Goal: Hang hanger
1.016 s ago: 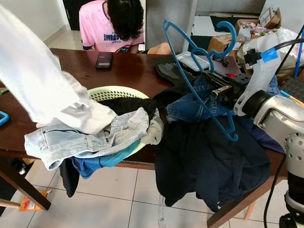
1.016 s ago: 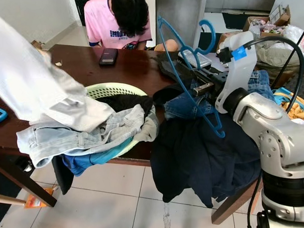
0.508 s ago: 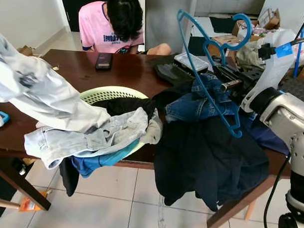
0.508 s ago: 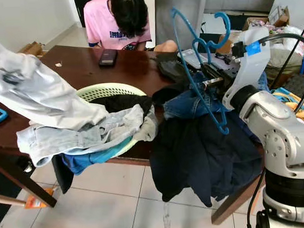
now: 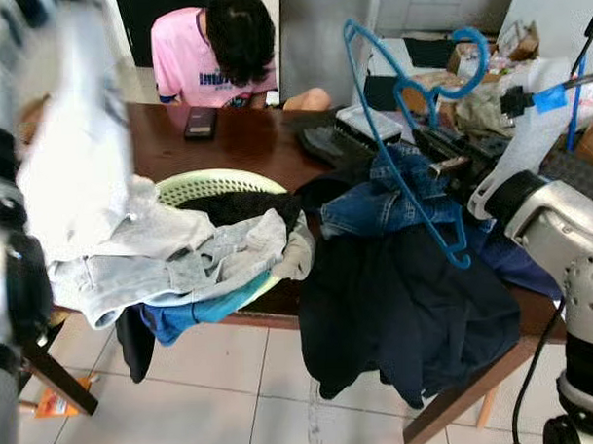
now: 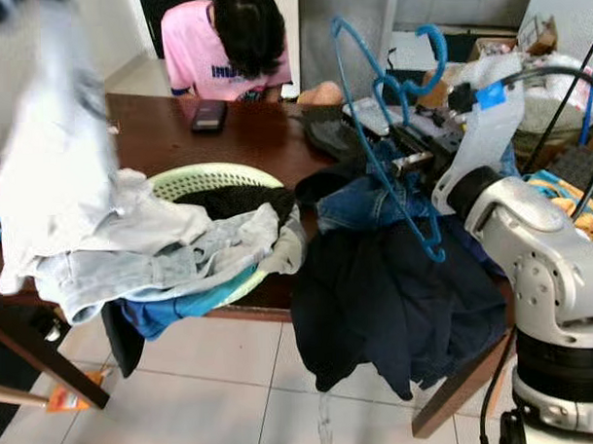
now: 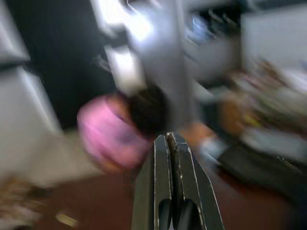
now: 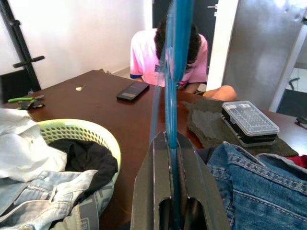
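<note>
My right gripper (image 8: 171, 143) is clamped on the blue hanger (image 5: 401, 145), held upright above the jeans (image 5: 384, 204) at the right of the table (image 5: 245, 136). My left gripper (image 7: 171, 143), fingers pressed together, lifts a white garment (image 5: 76, 191) at the near left, above the basket (image 5: 212, 178). To do this well, I judge I should keep the hanger steady and bring the garment's neck opening to its free shoulder.
</note>
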Tool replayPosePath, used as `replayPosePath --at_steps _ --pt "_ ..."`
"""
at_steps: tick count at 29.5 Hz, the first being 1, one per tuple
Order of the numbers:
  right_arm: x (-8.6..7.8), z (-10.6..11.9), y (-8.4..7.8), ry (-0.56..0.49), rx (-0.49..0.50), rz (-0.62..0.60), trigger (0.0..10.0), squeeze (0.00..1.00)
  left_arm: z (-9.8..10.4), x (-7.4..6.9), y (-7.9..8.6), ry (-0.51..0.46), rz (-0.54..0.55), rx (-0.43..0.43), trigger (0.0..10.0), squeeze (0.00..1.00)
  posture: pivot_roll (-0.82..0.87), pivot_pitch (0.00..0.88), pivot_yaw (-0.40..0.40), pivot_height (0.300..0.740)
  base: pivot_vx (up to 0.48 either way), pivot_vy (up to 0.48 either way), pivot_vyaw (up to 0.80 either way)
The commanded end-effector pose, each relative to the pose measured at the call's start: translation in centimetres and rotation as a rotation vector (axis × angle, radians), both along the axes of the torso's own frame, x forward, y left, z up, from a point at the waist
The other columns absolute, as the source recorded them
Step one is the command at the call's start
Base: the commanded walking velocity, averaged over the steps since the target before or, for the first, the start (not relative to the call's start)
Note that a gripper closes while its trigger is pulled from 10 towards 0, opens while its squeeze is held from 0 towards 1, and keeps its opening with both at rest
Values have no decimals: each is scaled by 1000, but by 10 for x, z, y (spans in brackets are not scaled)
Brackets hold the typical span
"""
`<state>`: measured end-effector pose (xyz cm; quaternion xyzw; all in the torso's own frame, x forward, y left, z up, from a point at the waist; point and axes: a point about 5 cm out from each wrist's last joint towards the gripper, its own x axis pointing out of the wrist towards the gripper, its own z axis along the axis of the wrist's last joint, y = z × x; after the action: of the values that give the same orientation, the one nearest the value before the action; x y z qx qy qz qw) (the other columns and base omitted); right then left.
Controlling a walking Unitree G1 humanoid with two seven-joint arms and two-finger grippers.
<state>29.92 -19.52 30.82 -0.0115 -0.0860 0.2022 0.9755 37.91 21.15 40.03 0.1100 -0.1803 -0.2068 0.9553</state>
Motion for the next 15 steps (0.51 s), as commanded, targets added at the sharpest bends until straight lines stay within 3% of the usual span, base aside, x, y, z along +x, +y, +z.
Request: replayPosePath --at_steps 1,2,4,5,7,15 --pt "-2 0 1 3 -21 9 10000 0 0 -15 -37 -12 -274 46 7725 0 12 86 6 740 0 0 0" --pt "-2 0 1 3 -21 9 10000 0 0 -15 -37 -12 -274 46 7725 0 12 86 6 740 0 0 0" --pt "-2 -1 1 8 -29 19 10000 0 -8 -36 -52 6 -515 41 8039 0 15 83 3 740 0 0 0" --pt "-2 -1 1 8 -29 19 10000 0 -8 -36 -52 6 -515 41 8039 0 15 83 3 740 0 0 0" --pt "-2 0 2 9 -30 32 10000 0 -18 -43 -54 28 -589 74 9059 0 18 86 0 740 0 0 0" --pt "-2 -2 5 14 -31 45 10000 0 -29 -48 -56 59 -628 78 8588 0 19 91 -3 740 0 0 0"
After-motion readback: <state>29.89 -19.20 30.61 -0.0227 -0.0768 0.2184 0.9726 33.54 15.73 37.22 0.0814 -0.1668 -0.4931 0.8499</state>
